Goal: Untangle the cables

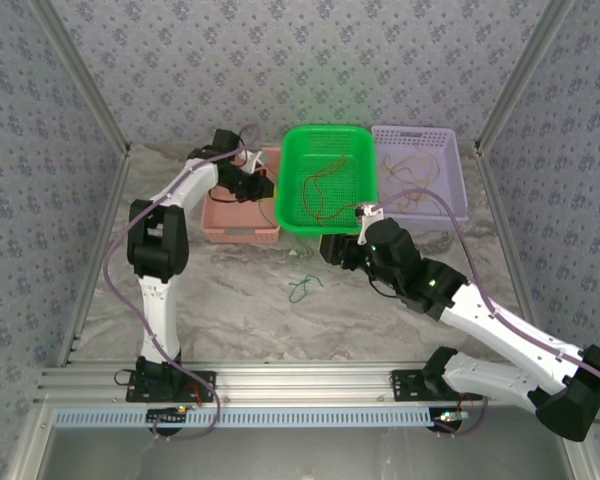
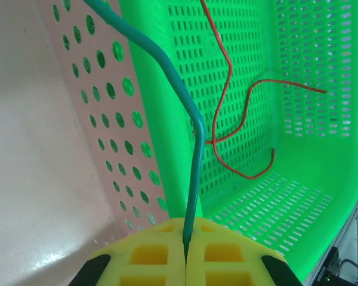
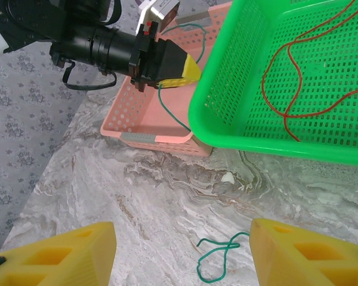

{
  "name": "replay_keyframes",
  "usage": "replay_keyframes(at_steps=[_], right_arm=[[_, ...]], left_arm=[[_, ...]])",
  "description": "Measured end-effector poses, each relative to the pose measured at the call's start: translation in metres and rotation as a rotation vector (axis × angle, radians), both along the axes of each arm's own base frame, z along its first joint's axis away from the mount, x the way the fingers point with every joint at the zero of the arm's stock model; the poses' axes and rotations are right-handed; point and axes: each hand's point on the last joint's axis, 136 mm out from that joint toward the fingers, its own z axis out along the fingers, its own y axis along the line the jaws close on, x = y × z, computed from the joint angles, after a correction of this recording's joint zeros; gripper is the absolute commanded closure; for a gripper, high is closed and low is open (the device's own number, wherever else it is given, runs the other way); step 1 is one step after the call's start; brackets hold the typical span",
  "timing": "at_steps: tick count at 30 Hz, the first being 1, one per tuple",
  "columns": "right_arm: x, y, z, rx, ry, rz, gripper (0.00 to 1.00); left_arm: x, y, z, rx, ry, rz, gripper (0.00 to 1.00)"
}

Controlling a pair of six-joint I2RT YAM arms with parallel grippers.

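Observation:
My left gripper [image 2: 186, 247] is shut on a dark teal cable [image 2: 194, 149], which rises from between the yellow pads and bends over the pink basket [image 2: 42, 167]. From the right wrist view the left gripper [image 3: 179, 68] hangs above that basket with the teal cable [image 3: 173, 113] dangling into it. A red-orange cable [image 2: 227, 65] lies in the green basket [image 1: 325, 135]. A green cable [image 3: 218, 259] lies looped on the table [image 1: 240, 300]. Above it my right gripper [image 3: 182, 256] stands open, nothing between its fingers. Yellow cables [image 1: 415, 170] lie in the purple basket [image 1: 450, 135].
The pink basket [image 1: 242, 232], green basket and purple basket stand side by side at the back of the marble table. A small white scrap [image 3: 228, 177] lies in front of the green basket [image 3: 238, 140]. Patterned walls close in the left, back and right.

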Motion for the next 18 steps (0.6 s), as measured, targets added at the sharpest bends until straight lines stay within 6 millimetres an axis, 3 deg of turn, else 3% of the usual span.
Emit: replay_keyframes(at_steps=[4, 9, 14, 18], right_arm=[[0.000, 0.000, 0.000, 0.000, 0.000, 0.000, 0.37], [0.000, 0.000, 0.000, -0.001, 0.001, 0.000, 0.37], [-0.001, 0.001, 0.000, -0.001, 0.001, 0.004, 0.37], [-0.001, 0.001, 0.000, -0.001, 0.001, 0.005, 0.37]], left_arm=[[0.002, 0.013, -0.011, 0.031, 0.023, 0.042, 0.97], [0.003, 0.024, -0.019, 0.055, 0.044, 0.075, 0.78], [0.003, 0.024, -0.020, 0.058, 0.050, 0.085, 0.48], [0.001, 0.025, -0.021, 0.061, 0.062, 0.097, 0.41]])
